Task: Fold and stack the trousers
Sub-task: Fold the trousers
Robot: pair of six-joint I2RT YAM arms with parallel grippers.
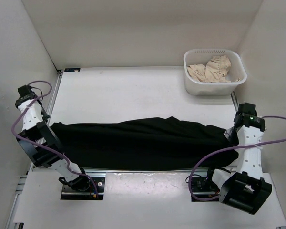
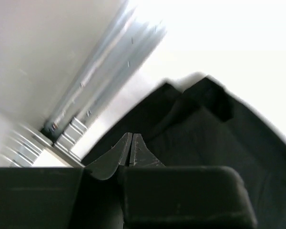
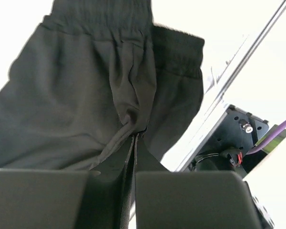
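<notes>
The black trousers (image 1: 143, 143) lie stretched left to right along the near part of the table. Their gathered waistband (image 3: 105, 21) is at the right end and their leg ends (image 2: 209, 95) at the left. My right gripper (image 3: 136, 136) is shut on a pinched fold of fabric just below the waistband, and the cloth bunches at its tips. My left gripper (image 2: 132, 136) is shut with its tips down in the black fabric at the side edge near the leg ends. In the top view both grippers are hidden under their wrists.
A white basket (image 1: 194, 85) with beige cloth (image 1: 212, 69) stands at the back right. A metal rail (image 2: 100, 81) runs along the table's left edge beside the trousers. The right arm's base (image 3: 238, 138) is close to the waistband. White walls enclose the table.
</notes>
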